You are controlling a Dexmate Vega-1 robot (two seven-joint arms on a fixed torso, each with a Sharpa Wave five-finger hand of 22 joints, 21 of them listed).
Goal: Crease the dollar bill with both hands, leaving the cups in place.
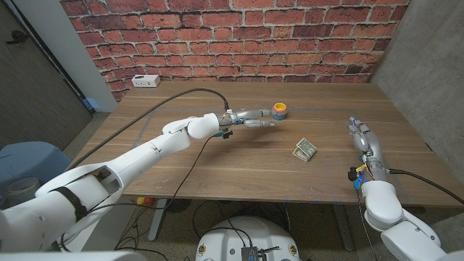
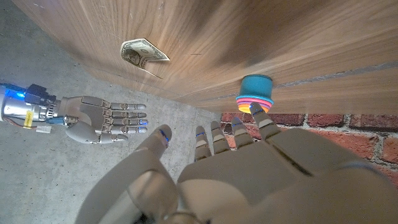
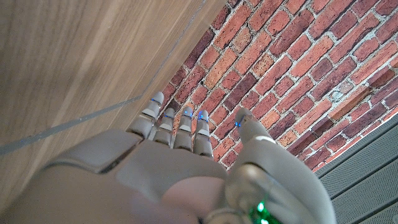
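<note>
Right hand (image 1: 360, 137) sits near the table's right edge, fingers straight and loosely apart, holding nothing; it's raised clear of the wood. Right wrist view: its fingers (image 3: 166, 119) reach toward the brick wall (image 3: 292, 68), nothing between them.

Dollar bill (image 1: 305, 149) lies on the wooden table (image 1: 217, 170) right of centre, already bent, one part raised off the wood. It's between the two hands, nearer the right one, touching neither. Left wrist view shows the fold more clearly: bill (image 2: 143, 52) tented, one flap standing up.

Left hand (image 1: 250, 119) is further back, stretched over the middle of the table, fingers extended and apart, empty. Bill is well off its fingertips, toward the near right.

Stacked cups (image 1: 279, 110) stand just past the left fingertips, close but whether touching I can't tell. Left wrist view shows the stack (image 2: 255, 92) upside down: blue cup on pink, orange and yellow rims. Contents not visible. Same view also catches the right hand (image 2: 102, 119), fingers apart.

White box (image 1: 146, 80) sits at the far left corner by the wall.
</note>
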